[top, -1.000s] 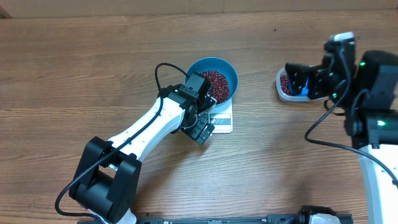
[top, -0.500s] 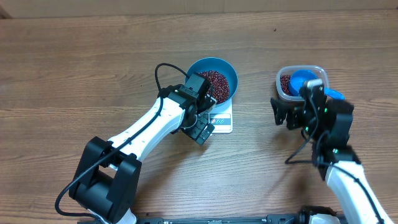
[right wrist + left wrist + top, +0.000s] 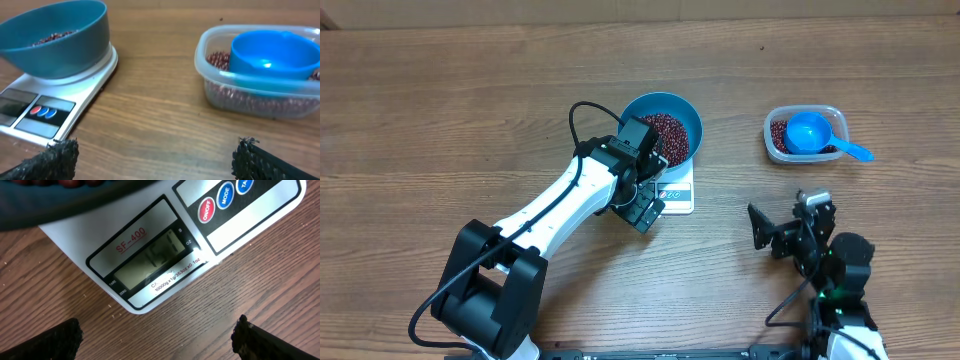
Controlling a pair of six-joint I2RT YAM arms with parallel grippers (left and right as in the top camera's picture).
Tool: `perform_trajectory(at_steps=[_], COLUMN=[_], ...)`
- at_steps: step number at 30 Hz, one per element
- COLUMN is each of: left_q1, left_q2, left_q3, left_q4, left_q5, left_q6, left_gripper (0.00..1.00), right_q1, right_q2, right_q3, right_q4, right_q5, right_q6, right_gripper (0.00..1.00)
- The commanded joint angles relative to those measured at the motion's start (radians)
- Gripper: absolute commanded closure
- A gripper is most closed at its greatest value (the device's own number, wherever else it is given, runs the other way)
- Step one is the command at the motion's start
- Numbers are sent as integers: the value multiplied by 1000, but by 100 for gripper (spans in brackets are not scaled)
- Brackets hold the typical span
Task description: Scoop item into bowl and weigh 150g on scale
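While the wooden table (image 3: 440, 90) is carrying everything, the left arm (image 3: 550, 215) is reaching diagonally across it toward the middle. The left gripper (image 3: 157, 342) is hanging over the front edge of the scale, its fingers (image 3: 60, 340) standing spread wide with nothing between them. The right gripper (image 3: 157, 162) is sitting low near the table's front right, well apart from the containers and facing the scale and the tub. Its fingers (image 3: 260, 157) are likewise spread wide and are gripping nothing. The bowl (image 3: 692, 122), round and deep blue, is resting upright on the back part of the scale (image 3: 678, 195), overhanging it at the sides. The scale, white and flat, is lying at the table's centre with its display (image 3: 150, 265) and red button (image 3: 206, 210) facing the front; the digits are showing too faintly to read. To the right, well apart, the clear tub (image 3: 832, 118) is sitting with the blue scoop (image 3: 808, 132) lying inside it, its handle sticking out over the right rim. The beans (image 3: 663, 135), small and dark red-brown, are lying in a heap in the bowl, and more are filling the tub under the scoop.
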Motion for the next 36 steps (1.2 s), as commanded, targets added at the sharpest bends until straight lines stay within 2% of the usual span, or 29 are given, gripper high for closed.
perform_trajectory(at_steps=[1,9,14,24,36], left_q1=[-3,-3,-3,-3,-3], left_q2=[2,2,2,2,2], left_q3=[-6,-6,-6,-6,-6], left_q4=[3,3,3,3,3], left_q5=[-6,-6,-6,-6,-6], left_q6=[-10,-10,-10,-10,-10], left_gripper=[0,0,1,0,0], right_q1=[0,0,0,2,6], right_q2=[-74,-340,-521,-865,-876], right_q3=[-11,-11,-11,-11,-11], right_q4=[-35,-304,-497,-493,-490], right_q5=[-4,14,141,161,156], right_q6=[5,6,132,132,132], right_gripper=[0,0,0,0,0])
